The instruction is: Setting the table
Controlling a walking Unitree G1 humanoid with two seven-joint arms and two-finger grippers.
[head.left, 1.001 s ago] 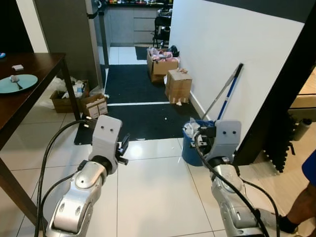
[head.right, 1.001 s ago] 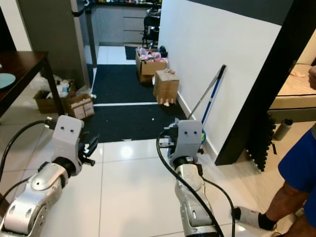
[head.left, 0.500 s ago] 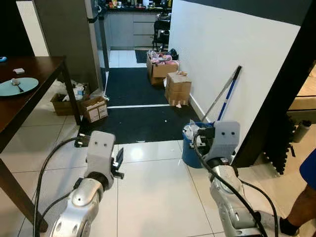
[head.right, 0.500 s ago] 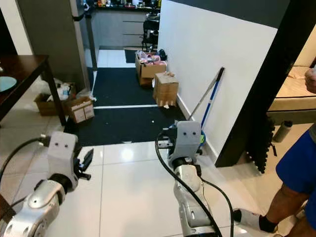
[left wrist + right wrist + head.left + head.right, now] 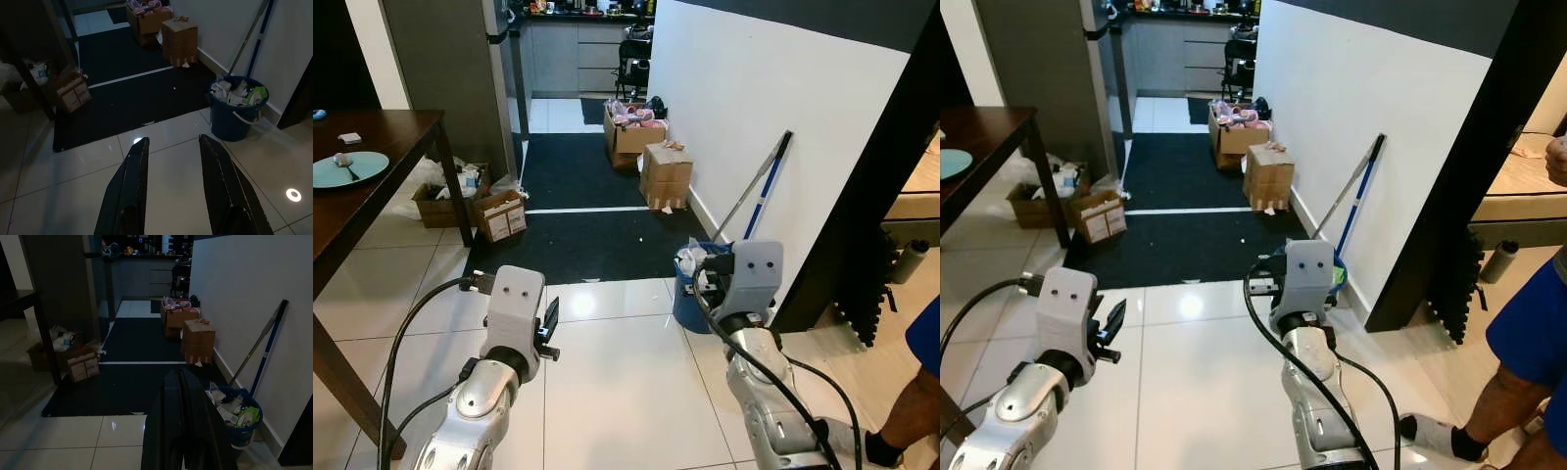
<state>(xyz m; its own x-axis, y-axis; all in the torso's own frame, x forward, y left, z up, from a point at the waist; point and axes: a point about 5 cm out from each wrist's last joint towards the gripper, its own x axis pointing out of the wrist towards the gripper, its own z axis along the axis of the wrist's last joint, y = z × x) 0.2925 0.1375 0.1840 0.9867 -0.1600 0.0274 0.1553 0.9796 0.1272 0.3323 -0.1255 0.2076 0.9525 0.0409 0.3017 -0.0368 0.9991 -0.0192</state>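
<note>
Plate (image 5: 348, 167), round and teal with a utensil lying on it, sat on the dark wooden table (image 5: 382, 137) at far left; left gripper (image 5: 173, 147) hung over white tiles, fingers apart and empty; right gripper (image 5: 182, 382) was pressed closed, empty; its wrist view revealed the blue bucket (image 5: 238, 422) of rubbish.

Left gripper (image 5: 1114, 331): raised over the white floor tiles (image 5: 1195, 392), black fingers slightly parted.
Right arm (image 5: 1304, 294): raised at centre; its fingers are hidden.
Table (image 5: 989, 132): dark wood, far left, bearing what seems a teal plate (image 5: 948, 162).
Boxes (image 5: 1268, 174): cardboard, beside the white wall.
Person (image 5: 1518, 362): blue shorts, right edge.
</note>
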